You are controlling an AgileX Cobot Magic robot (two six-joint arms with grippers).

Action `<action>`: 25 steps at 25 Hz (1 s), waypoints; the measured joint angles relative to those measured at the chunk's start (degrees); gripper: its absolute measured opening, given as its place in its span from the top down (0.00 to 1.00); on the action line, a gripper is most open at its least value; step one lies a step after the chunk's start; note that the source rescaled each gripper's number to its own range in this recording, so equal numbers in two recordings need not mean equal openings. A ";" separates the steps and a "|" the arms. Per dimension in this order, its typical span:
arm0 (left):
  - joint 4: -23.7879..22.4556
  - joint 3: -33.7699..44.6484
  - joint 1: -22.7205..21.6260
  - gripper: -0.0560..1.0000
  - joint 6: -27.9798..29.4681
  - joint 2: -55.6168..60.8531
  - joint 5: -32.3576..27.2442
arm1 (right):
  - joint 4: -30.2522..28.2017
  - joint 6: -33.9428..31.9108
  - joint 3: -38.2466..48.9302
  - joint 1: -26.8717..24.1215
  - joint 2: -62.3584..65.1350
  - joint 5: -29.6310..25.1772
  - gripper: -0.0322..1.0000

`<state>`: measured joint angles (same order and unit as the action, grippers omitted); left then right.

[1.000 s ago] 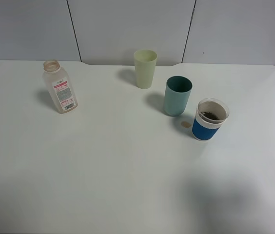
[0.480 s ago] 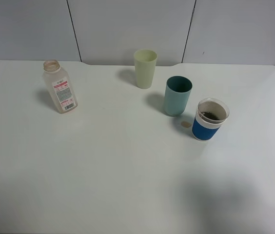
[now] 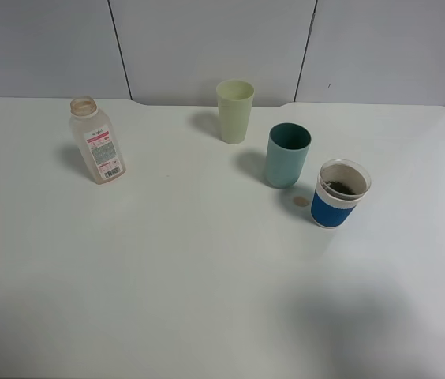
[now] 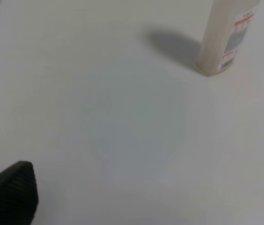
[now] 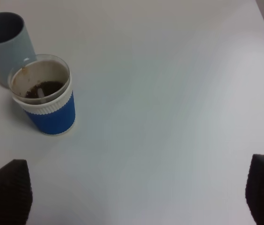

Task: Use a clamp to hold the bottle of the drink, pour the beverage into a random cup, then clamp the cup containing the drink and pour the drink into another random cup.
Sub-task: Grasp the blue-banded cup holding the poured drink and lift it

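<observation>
The bottle (image 3: 96, 142) stands upright and capless at the table's back left; the left wrist view shows its lower part (image 4: 225, 37). The blue-sleeved cup (image 3: 341, 193) stands at the right with brown beverage (image 3: 343, 187) in its bottom, seen again in the right wrist view as cup (image 5: 45, 96) and beverage (image 5: 43, 89). Neither arm appears in the exterior high view. My left gripper (image 4: 143, 192) is open over bare table, well short of the bottle. My right gripper (image 5: 135, 190) is open too, with nothing between its fingers, back from the cup.
A teal cup (image 3: 287, 155) stands just behind and left of the blue-sleeved cup, close to it (image 5: 5, 40). A pale green cup (image 3: 234, 110) is at the back centre. A small brown spot (image 3: 302, 201) lies on the white table (image 3: 191, 276) beside the blue-sleeved cup.
</observation>
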<state>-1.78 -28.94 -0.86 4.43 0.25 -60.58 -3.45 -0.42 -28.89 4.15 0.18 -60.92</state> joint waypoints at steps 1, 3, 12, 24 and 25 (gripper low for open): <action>0.00 0.00 0.00 0.00 0.00 0.00 0.00 | 0.00 0.00 0.00 0.00 0.00 0.00 0.26; 0.00 0.00 0.00 0.00 0.00 0.00 0.00 | 0.00 0.00 0.00 0.00 0.00 0.00 0.26; 0.00 0.00 0.00 0.00 0.00 0.00 0.05 | 0.00 0.00 0.00 0.00 0.00 0.00 0.26; 0.00 0.00 0.00 0.00 0.00 0.00 0.05 | 0.06 0.00 0.00 0.00 -1.03 0.00 0.26; 0.00 0.00 0.00 0.00 0.00 0.00 0.05 | 0.18 0.00 -0.06 0.00 -2.12 0.00 0.26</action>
<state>-1.78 -28.94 -0.86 4.43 0.25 -60.53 -3.27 -0.42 -28.94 4.15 -1.93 -60.92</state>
